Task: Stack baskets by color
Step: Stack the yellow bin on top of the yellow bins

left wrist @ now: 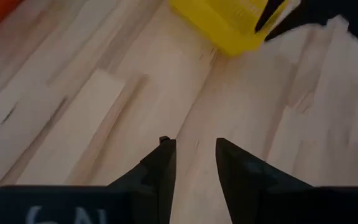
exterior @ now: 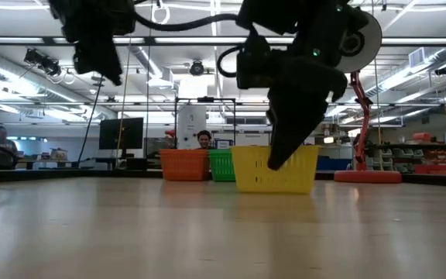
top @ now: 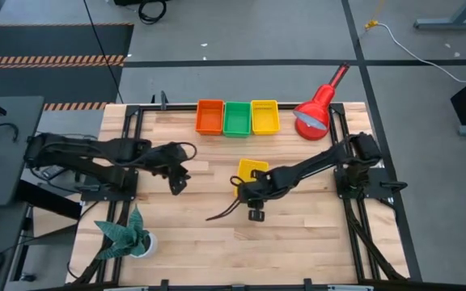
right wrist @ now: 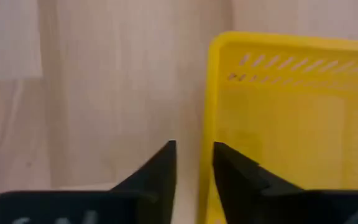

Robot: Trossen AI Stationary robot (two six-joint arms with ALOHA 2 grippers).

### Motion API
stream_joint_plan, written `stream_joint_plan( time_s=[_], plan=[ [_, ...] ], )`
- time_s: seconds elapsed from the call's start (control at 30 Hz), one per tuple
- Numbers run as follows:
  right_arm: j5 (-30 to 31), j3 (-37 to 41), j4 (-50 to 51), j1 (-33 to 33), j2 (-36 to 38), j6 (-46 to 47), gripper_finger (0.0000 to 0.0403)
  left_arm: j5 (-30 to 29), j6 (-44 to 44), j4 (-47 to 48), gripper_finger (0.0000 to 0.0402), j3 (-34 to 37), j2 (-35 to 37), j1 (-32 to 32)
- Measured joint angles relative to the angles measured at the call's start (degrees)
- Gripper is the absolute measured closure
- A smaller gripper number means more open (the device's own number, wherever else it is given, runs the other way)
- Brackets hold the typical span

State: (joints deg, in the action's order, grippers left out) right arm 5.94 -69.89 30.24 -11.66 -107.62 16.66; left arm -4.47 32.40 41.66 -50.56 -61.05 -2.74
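Left side of the table: the left gripper (top: 176, 183) is hanging over bare wood, well apart from any basket, its fingers (left wrist: 160, 168) slightly parted with nothing between them. It is moving.

Back edge, left to right: the orange stack (top: 209, 116), green stack (top: 237, 118) and yellow stack (top: 264, 116) are sitting side by side, touching, with a red lamp (top: 317, 107) just beside the yellow one. I cannot tell how many baskets each stack is holding.

Mid-table: one loose yellow basket (top: 252, 170) is standing upright on the wood, apart from the row.

Right arm: the right gripper (top: 249, 196) is poised at that basket's near side wall. In the wrist view its jaws are narrowly parted, one finger (right wrist: 241, 177) over the rim (right wrist: 211, 112) and the other outside it; the wall does not look pinched yet.

Judgement on the step in hand: straddling the wall squarely, sinking low enough to bite the mesh below the rim, then closing firmly should be avoiding tilt. Lifting straight up before carrying toward the yellow stack should be keeping clear of the green stack and the lamp.
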Motion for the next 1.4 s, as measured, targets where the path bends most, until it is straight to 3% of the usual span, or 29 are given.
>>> stream_joint_plan(
  time_s=[0.17,0.4,0.63,0.97,1.13,1.3,1.4],
  plan=[
    [1.2,-2.0,3.2,0.1,0.4,-3.5,0.0390,0.0,-1.3,1.1,0.0283,1.7,2.9,-0.1],
    [14.8,-9.5,17.0,1.5,6.9,-13.2,0.0396,0.0,-3.5,0.8,0.0283,1.6,3.1,-0.1],
    [16.6,-9.7,19.5,13.4,9.9,-28.2,0.0398,0.0,-3.6,0.0,0.0283,1.6,3.4,-0.1],
    [11.6,-9.7,18.9,32.0,9.9,-40.9,0.0398,-0.4,-3.2,0.0,0.0283,1.6,3.4,-0.1],
    [8.2,-9.7,18.4,36.9,9.9,-43.7,0.0398,-0.4,-3.0,-0.1,0.0283,1.6,3.4,-0.1],
    [0.5,-9.3,18.3,40.8,9.2,-44.1,0.0397,-0.5,-3.0,-0.2,0.0283,1.6,3.4,-0.1],
    [-0.1,-7.7,16.1,42.3,8.9,-44.1,0.0395,-0.5,-2.6,-0.2,0.0283,1.6,3.3,-0.1]
  ],
)
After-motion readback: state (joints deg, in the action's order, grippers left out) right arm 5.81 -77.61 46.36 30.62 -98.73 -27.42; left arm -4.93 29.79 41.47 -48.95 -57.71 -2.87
